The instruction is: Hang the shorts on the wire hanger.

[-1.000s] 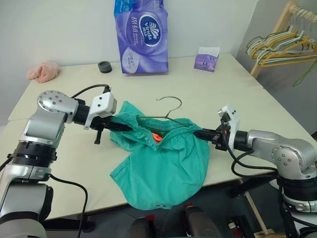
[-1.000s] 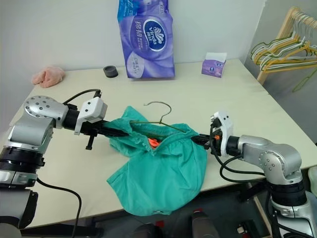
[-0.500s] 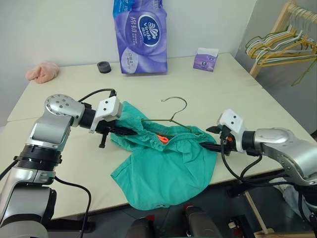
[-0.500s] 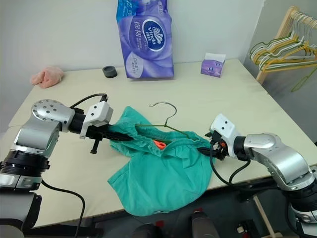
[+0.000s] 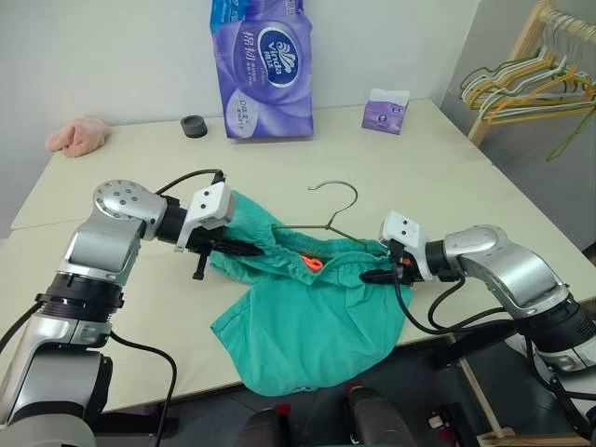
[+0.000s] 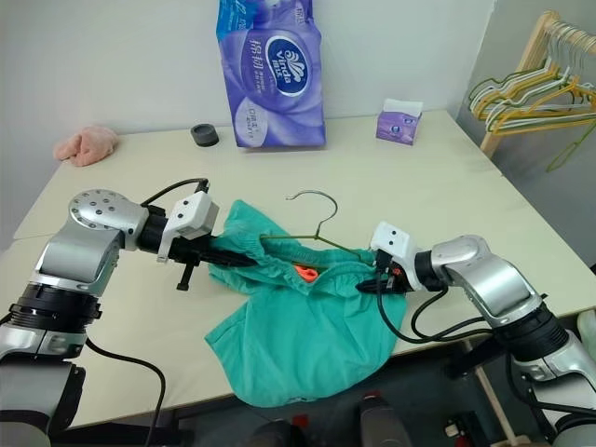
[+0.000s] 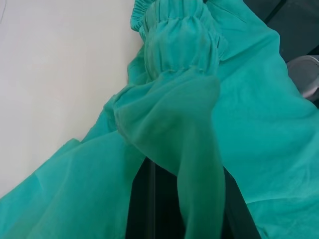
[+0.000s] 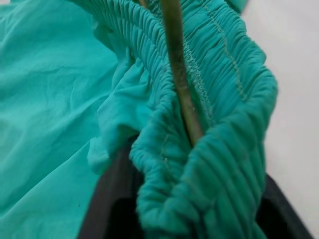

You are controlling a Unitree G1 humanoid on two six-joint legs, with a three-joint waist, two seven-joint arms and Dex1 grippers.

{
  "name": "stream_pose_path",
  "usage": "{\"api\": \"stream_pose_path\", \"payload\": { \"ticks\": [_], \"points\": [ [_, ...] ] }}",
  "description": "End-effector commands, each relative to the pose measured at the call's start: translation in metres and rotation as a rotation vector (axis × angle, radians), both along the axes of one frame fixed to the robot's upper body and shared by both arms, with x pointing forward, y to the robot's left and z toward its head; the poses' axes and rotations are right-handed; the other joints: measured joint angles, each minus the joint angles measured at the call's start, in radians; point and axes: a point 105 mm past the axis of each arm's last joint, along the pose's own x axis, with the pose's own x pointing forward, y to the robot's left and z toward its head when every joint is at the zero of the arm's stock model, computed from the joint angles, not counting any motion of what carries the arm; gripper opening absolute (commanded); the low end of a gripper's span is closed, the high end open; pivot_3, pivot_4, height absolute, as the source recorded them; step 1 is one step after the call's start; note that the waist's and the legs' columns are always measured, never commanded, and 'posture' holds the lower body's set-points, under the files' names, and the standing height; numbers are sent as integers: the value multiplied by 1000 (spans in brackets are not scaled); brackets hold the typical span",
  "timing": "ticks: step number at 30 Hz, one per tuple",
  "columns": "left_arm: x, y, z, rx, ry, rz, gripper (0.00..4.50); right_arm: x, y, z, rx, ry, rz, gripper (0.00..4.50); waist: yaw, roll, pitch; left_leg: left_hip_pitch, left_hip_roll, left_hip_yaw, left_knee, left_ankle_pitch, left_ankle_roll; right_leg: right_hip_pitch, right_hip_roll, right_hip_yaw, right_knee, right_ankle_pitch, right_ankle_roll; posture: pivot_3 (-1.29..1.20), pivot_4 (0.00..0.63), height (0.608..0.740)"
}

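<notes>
A pale cream tabletop (image 5: 447, 177) carries everything. Along its far edge stand a purple pack of toilet paper (image 5: 262, 67), a small black ring (image 5: 195, 126) beside it, a pink cloth (image 5: 77, 133) near the far left corner and a small purple tissue box (image 5: 386, 111) toward the right. The teal shorts (image 5: 307, 321) lie at the near edge, spilling over it, with the wire hanger (image 5: 328, 219) hook sticking up above the waistband.

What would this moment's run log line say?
left gripper: shut on shorts | right gripper: at waistband | hanger: partly inside shorts
</notes>
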Motion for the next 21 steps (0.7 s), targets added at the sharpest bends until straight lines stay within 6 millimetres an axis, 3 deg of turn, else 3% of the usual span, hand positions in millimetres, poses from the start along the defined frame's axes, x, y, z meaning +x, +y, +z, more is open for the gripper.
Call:
{"api": "stream_pose_path", "payload": {
  "ticks": [1, 2, 7, 12, 21],
  "points": [
    [-1, -1, 7, -5, -41, -20, 0, -5, 7, 18, 11, -43, 65, 523, 0, 0, 0, 0, 0, 0, 0, 0, 0, 0, 0, 0, 0, 0, 0, -228, 91, 740],
    [-1, -2, 7, -3, -44, -21, 0, -6, 7, 18, 11, -42, 68, 132, 0, 0, 0, 0, 0, 0, 0, 0, 0, 0, 0, 0, 0, 0, 0, -230, 92, 740],
    [7, -3, 6, -4, -44, 3, 0, -11, 9, 17, 10, -27, 79, 61, 0, 0, 0, 0, 0, 0, 0, 0, 0, 0, -1, 0, 0, 0, 0, -239, 94, 740],
    [17, 1, 11, -34, -36, 52, 1362, -15, 8, 17, 20, -16, 68, 0, -2, 0, 0, 0, 0, 0, 0, 0, 0, 0, -1, 0, 0, 0, 0, -251, 98, 740],
    [50, 48, 19, -134, -91, 322, 3937, -22, -10, 21, 38, 10, 4, 0, -12, 0, 0, 0, 0, -1, 0, 0, 0, 0, -1, -1, 0, 0, 0, -259, 98, 740]
  ]
}}
